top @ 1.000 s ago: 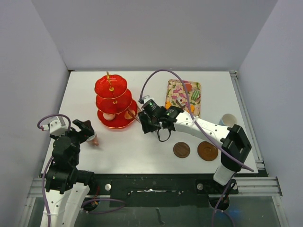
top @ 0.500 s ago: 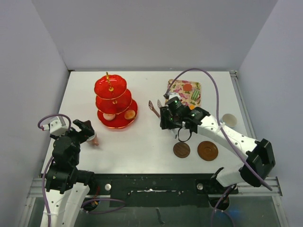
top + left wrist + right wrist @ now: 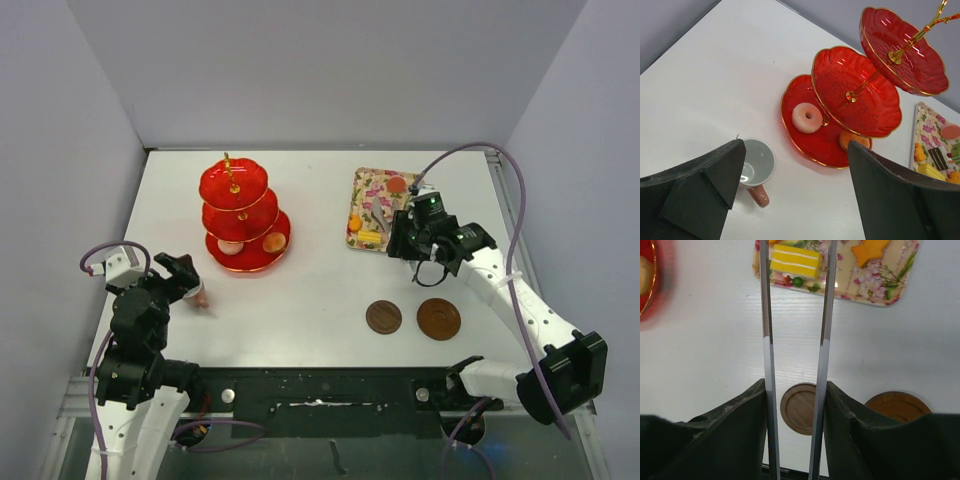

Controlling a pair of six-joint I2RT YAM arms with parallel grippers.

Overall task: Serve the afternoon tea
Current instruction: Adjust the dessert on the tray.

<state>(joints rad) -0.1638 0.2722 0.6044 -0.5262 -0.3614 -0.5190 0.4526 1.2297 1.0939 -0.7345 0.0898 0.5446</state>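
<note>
Metal tongs [image 3: 768, 315] pinched by right gripper [image 3: 795, 390], straddling yellow cake [image 3: 794, 260] at frame top, probably for pickup; left gripper [image 3: 795, 150] spread above pink cup [image 3: 757, 166].

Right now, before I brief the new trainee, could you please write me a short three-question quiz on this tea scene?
1. True or false: the two upper tiers of the red stand are bare.
2. What does the right gripper hold? A) a pink cup B) metal tongs C) a doughnut
3. How many brown saucers are out?
Key: 1 true; 2 B; 3 two.
</note>
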